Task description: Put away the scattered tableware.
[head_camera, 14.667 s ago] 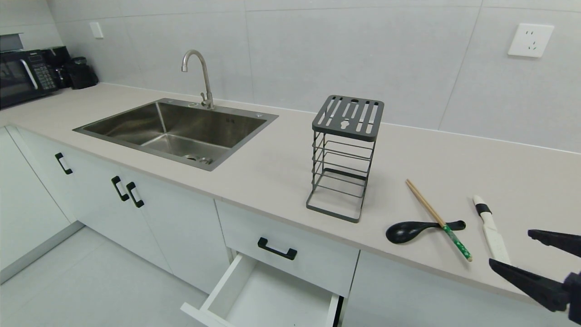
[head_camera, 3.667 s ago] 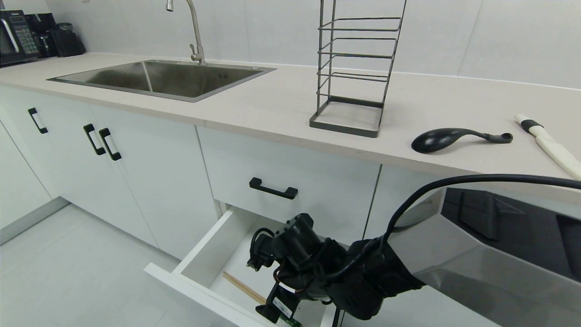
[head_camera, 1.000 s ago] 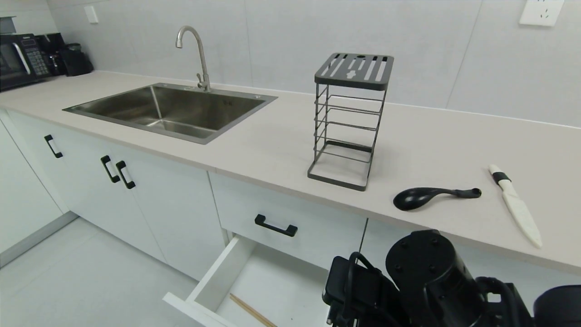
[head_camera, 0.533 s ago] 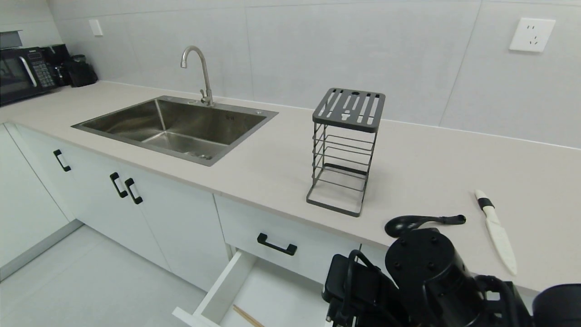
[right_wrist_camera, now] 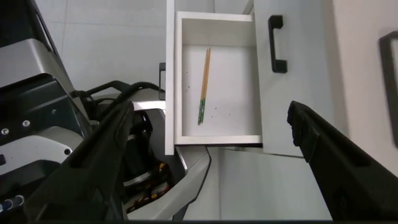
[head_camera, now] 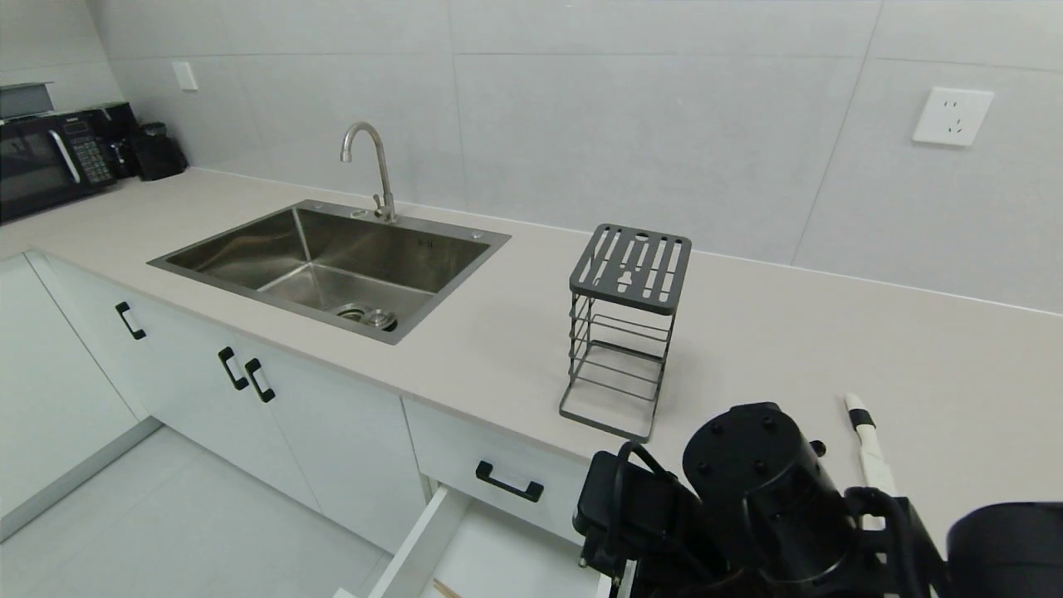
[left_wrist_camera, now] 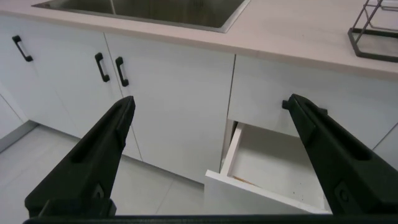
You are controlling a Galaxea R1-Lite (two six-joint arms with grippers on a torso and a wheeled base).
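From where I stand the job looks partly done. The chopsticks (right_wrist_camera: 204, 87) are already put away: they lie flat on the floor of the open drawer (right_wrist_camera: 171, 81), running along its length and closer to its front panel than to its back, touching nothing else. What is plainly left out is the white knife (head_camera: 866, 444) with the black band on its handle, lying flat on the countertop (head_camera: 498, 332) close to the front edge, well off toward the right end. The slotted rack (head_camera: 629, 266) stands upright in the middle of the countertop, apart from the knife and to the right of the sink (head_camera: 266, 301), with nothing in its slots as far as I can see. That looks the likely home for the blade, though that is only my guess. The left gripper (left_wrist_camera: 210, 102) is spread wide with nothing between its fingers, held above countertop height in front of the cabinet doors and facing the drawer. The right gripper (right_wrist_camera: 210, 111) is just as wide and just as empty, hanging above the open drawer and looking down into it. So one item is stowed, at least the knife remains, and the drawer is not yet pushed shut.
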